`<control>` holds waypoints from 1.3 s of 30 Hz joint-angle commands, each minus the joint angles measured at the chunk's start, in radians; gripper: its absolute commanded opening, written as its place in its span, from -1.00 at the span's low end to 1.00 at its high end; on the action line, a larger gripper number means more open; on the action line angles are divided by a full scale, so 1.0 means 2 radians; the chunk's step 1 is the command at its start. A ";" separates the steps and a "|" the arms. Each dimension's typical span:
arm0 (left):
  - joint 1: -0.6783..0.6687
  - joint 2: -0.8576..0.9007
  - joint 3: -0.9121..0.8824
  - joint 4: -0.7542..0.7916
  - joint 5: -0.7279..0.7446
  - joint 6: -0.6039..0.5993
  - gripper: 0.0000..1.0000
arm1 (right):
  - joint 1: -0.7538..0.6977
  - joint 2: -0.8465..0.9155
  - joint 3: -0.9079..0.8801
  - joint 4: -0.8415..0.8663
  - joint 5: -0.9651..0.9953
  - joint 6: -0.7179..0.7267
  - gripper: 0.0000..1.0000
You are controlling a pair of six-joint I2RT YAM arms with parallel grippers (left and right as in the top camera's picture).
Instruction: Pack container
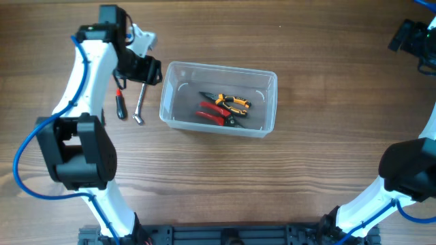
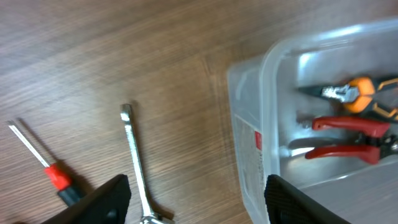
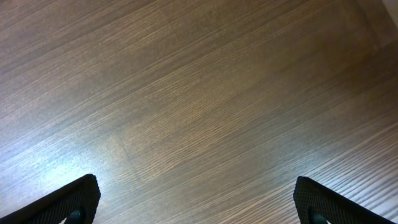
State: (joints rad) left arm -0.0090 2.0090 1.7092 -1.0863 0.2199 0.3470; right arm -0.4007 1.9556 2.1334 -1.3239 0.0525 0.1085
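Observation:
The clear plastic container (image 1: 269, 102) stands at the table's middle and holds orange-and-black pliers (image 1: 234, 102) and red-handled pliers (image 1: 215, 113). It also shows in the left wrist view (image 2: 258, 118), with the orange pliers (image 2: 354, 93) and red pliers (image 2: 348, 137) inside. A silver wrench (image 1: 140, 102) and a red-and-black screwdriver (image 1: 120, 102) lie left of it. My left gripper (image 1: 141, 68) is open and empty above them; the wrench (image 2: 137, 165) lies between its fingers (image 2: 198, 202) and the screwdriver (image 2: 53, 174) to their left. My right gripper (image 3: 199, 202) is open over bare wood.
The right arm (image 1: 415, 37) sits at the far right corner, away from the container. Bare wooden tabletop (image 1: 306, 177) surrounds the container.

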 commanded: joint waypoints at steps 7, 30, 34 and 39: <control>0.013 0.038 -0.030 0.020 -0.029 -0.038 0.01 | 0.002 -0.003 0.002 0.001 -0.005 0.001 0.99; 0.033 0.100 -0.031 0.040 -0.055 -0.031 -0.27 | 0.002 -0.003 0.002 0.001 -0.005 0.001 0.99; 0.033 0.116 -0.031 0.037 -0.055 -0.031 -0.38 | 0.002 -0.003 0.002 0.001 -0.005 0.002 0.99; 0.033 0.129 -0.031 0.032 -0.055 -0.032 -0.74 | 0.002 -0.003 0.002 0.001 -0.004 0.002 0.99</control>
State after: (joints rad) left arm 0.0547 2.2219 1.6531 -1.0122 0.1158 0.2821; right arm -0.4007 1.9556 2.1334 -1.3235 0.0525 0.1085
